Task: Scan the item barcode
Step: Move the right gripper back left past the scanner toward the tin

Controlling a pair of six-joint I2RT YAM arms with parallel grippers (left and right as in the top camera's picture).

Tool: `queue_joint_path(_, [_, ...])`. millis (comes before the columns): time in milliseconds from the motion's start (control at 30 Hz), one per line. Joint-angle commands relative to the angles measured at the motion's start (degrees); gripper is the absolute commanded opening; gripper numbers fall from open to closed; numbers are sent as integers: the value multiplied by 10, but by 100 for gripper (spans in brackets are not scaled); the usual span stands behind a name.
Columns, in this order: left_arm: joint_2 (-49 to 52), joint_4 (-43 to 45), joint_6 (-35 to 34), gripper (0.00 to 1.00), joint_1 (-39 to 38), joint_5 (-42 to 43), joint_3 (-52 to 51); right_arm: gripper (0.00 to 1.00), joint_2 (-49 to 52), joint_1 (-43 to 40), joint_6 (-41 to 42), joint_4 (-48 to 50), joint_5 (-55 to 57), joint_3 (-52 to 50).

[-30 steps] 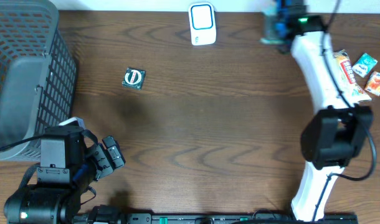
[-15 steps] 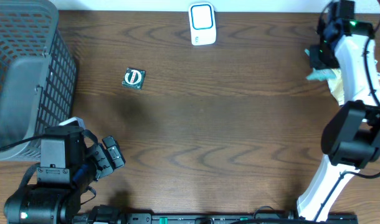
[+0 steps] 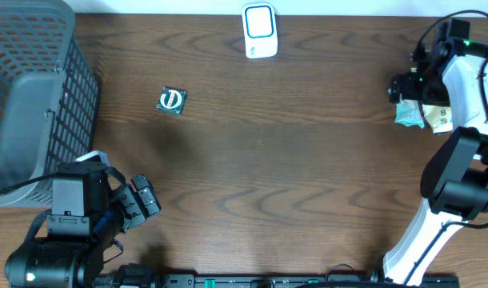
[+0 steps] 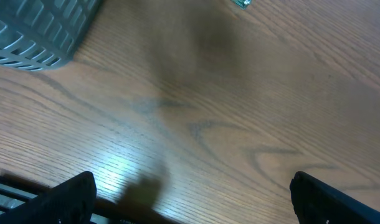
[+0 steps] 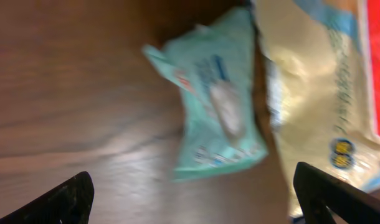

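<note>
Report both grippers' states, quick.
Left gripper: open, empty.
Right gripper: open, above the pale green plastic packet, not gripping it.

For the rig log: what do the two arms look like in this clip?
Left arm: all black, blocky, blue trim, a green light at its base, a dark cable running off it. Right arm: white links, bulky black joints, thin black cable, green light near the wrist. Both have black jaws.
</note>
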Motion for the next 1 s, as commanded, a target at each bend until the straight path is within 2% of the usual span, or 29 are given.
queue_joint_path(0, [0, -2, -3, 98, -1, -3, 0, 98, -74, 29, 46, 15, -66, 1])
queue_joint_path(133, [0, -2, -3, 98, -1, -3, 0, 99, -115, 56, 62, 35, -206, 1])
queue_joint_path(167, [0, -2, -3, 98, -1, -3, 0, 99, -126, 69, 62, 47, -284, 1])
queue_joint_path(267, [0, -2, -3, 98, -1, -3, 0, 99, -132, 95, 62, 69, -406, 1])
queue_joint_path(333, [0, -2, -3, 97, -1, -3, 0, 99, -129, 112, 65, 83, -443, 1])
queue_joint_path(600, [0, -2, -3, 98, -1, -3, 0, 99, -108, 211, 65, 134, -435, 1])
queue_joint_path(767, [0, -2, -3, 98, -1, -3, 0, 99, -72, 290, 130, 191, -364, 1])
queue_joint_path(967, [0, -2, -3, 98, -1, -3, 0, 97, -21, 365, 217, 303, -341, 1])
